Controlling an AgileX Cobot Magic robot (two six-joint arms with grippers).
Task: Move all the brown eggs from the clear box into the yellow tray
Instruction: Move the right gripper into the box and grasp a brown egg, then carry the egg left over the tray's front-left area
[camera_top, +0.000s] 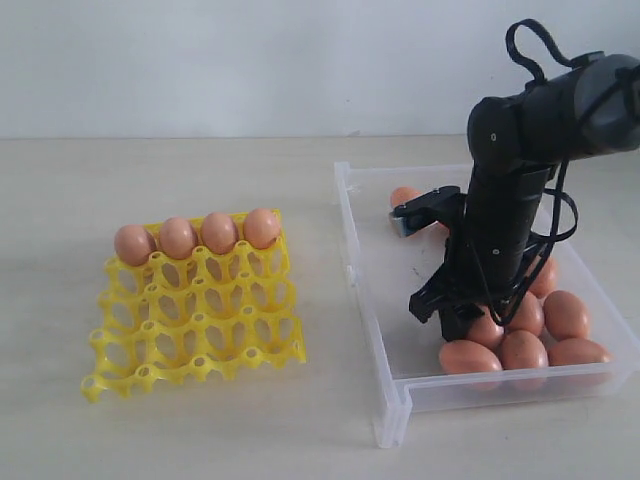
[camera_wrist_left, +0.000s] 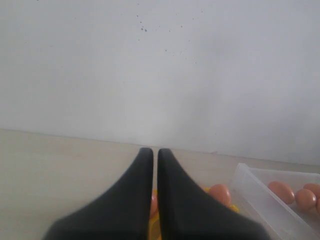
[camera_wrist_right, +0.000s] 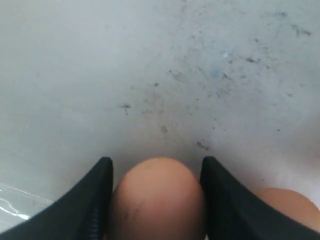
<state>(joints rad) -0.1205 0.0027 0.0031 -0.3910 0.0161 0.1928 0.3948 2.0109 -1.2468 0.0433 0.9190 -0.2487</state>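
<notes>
In the exterior view we see the yellow tray (camera_top: 190, 330), a glossy plastic lattice of open cups, resting on the pale matte table (camera_top: 80, 420). Four smooth, oval brown eggs (camera_top: 219, 232) fill its far row. Well apart to its right sits the clear box (camera_top: 362, 300), transparent and low-walled, with more eggs bunched at its near right end and a few at the far end. The black right gripper (camera_top: 462, 322) reaches down into the bunch.

In the left wrist view, the left gripper (camera_wrist_left: 155, 150) shows two matte black tapered fingers pressed nearly together. Only a thin slit parts them, and nothing is held.

In the right wrist view, the right gripper's fingers hug both sides of one gripped egg (camera_wrist_right: 157, 200), which is rounded and orange-brown with a faint dark smudge. It sits over the box's scuffed, speckled floor, and a neighbouring egg (camera_wrist_right: 285, 210) lies just beside.
</notes>
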